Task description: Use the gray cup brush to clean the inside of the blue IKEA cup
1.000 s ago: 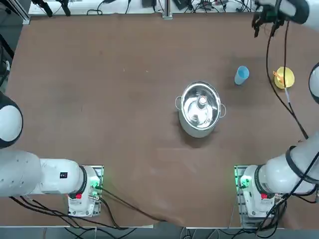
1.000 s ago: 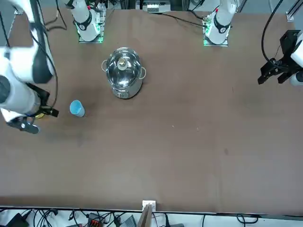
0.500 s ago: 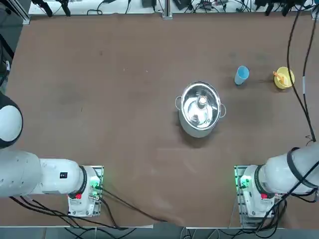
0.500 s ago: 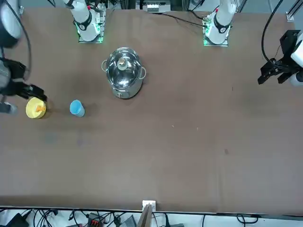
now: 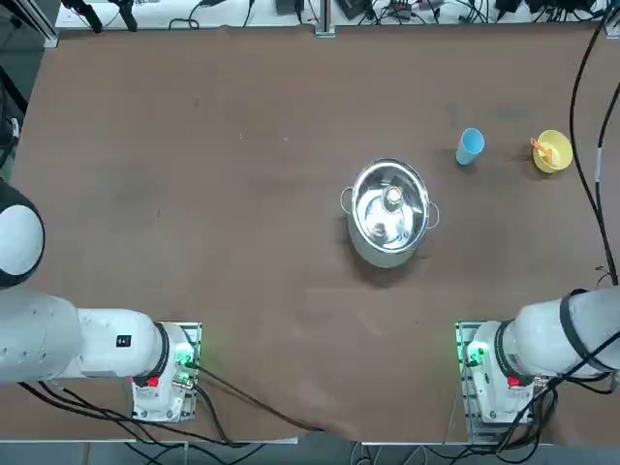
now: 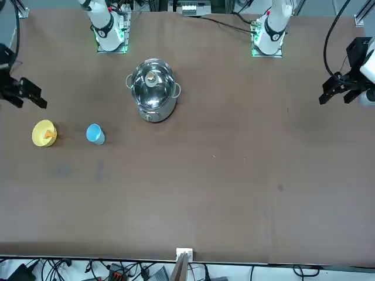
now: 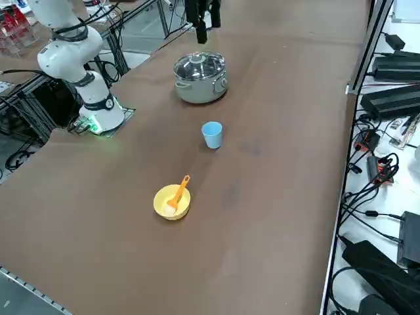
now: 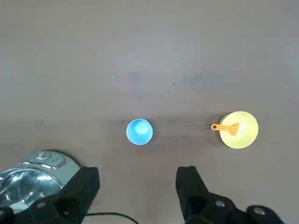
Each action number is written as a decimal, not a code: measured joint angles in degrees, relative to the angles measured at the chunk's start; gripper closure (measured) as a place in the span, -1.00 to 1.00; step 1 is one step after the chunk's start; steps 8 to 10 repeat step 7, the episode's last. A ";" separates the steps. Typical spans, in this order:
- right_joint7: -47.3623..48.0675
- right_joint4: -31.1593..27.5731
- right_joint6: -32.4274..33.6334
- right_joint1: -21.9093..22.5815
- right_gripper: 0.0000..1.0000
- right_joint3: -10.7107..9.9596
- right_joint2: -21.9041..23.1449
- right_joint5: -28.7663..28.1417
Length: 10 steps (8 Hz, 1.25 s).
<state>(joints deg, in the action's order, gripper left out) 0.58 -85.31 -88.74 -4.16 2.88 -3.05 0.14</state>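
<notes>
Right hand high above the counter, fingers spread and empty, blue IKEA cup upright between steel pot and yellow cup, gray cup brush resting in that yellow cup, orange handle over its rim.
</notes>
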 joint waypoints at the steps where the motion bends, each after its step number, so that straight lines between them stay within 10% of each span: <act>1: 0.00 -0.47 0.43 0.08 -1.00 0.00 0.80 0.05; 10: 1.29 -1.57 2.60 3.38 -1.00 -0.70 1.86 0.25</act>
